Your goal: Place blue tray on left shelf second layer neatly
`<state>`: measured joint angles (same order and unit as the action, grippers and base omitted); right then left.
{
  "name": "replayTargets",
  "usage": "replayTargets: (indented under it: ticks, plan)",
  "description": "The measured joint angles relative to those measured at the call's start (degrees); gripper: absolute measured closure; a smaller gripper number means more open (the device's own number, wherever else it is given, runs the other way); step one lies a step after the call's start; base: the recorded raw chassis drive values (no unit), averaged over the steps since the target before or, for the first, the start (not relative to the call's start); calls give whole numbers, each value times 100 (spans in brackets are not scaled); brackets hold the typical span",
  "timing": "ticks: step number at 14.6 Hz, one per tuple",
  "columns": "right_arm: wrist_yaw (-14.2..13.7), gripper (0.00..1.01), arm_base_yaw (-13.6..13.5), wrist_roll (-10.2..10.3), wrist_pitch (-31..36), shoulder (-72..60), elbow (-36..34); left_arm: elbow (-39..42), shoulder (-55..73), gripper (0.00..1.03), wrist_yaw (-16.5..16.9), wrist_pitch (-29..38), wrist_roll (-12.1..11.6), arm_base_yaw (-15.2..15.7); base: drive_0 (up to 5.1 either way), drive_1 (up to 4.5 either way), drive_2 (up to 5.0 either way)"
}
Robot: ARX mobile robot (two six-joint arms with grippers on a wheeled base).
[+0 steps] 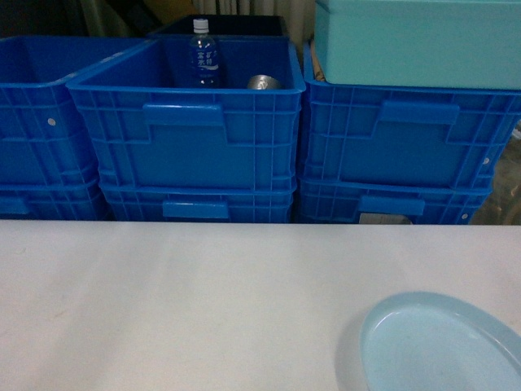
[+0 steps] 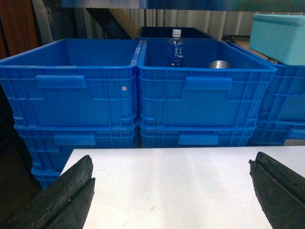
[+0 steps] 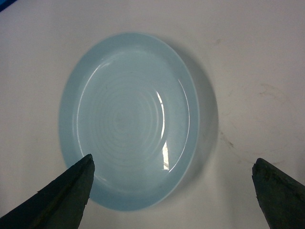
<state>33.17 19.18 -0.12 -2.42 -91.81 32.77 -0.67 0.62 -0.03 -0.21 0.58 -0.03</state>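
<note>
We see the white surface (image 1: 203, 301) filling the lower half of the head view. Behind it, at 12 o'clock, stacked royal-blue crates (image 1: 195, 138) run in a row. A turquoise box (image 1: 415, 41) sits on the crate stack at 1 o'clock. The middle top crate holds a water bottle (image 1: 204, 55) standing upright, with a metal can (image 1: 263, 82) just beside it at its 3 o'clock. The left wrist view shows the same crates (image 2: 205, 90), bottle (image 2: 176, 47) and can (image 2: 219, 64), plus the turquoise box (image 2: 279, 36) at 2 o'clock.

The blue tray (image 1: 440, 346) lies flat on the surface at 5 o'clock in the head view, partly cut by the frame edge. In the right wrist view we see the tray (image 3: 131, 119) whole, rim up, concentric rings visible, glare on its right inner side.

Right pincer (image 3: 174, 191) is spread wide, tips at 7 and 5 o'clock of that view, left tip overlapping the tray's lower rim in view; contact we cannot tell. Left pincer (image 2: 174, 193) is spread wide too, over bare surface (image 2: 181, 186), holding nothing.
</note>
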Motion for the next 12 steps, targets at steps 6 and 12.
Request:
replayTargets:
  ticks: [6,12]
  plan:
    - [184,3,-225,13,619,-686,-17,0,0,5,0,0,0,0,0,0,0]
    - [116,3,-544,328,1147,-1322,0,0,0,5,0,0,0,0,0,0,0]
